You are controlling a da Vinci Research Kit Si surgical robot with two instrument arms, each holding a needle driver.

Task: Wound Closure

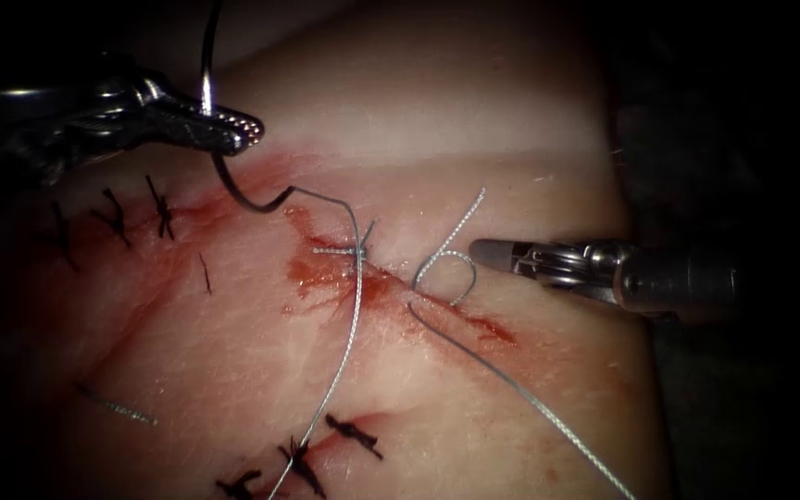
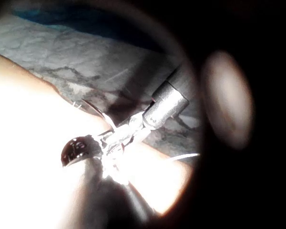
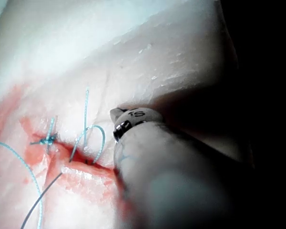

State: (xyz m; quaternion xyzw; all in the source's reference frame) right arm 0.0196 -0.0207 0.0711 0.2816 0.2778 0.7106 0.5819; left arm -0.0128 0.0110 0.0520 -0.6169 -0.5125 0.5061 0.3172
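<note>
My left tool (image 1: 238,128) hangs over the upper left of the tissue (image 1: 233,352), shut on the curved needle (image 1: 207,93) about midway along its curve. The needle is free of the tissue, one end rising out of view, the other curling down beside the cut (image 1: 391,282). Thread (image 1: 356,306) runs from it past a knot (image 1: 359,248) on the cut and off the near edge. Right of the knot stands a small loop of thread (image 1: 446,270). Just right of that loop, my right tool (image 1: 480,250) is shut and holds nothing; the right wrist view has its tip (image 3: 118,113) beside the loop (image 3: 91,138).
Red fluid (image 1: 326,273) stains the tissue around the cut. Dark finished stitches (image 1: 115,215) sit at the left and more (image 1: 303,456) near the front edge. A short cut thread piece (image 1: 115,406) lies at the lower left. Another strand (image 1: 530,403) trails to the lower right.
</note>
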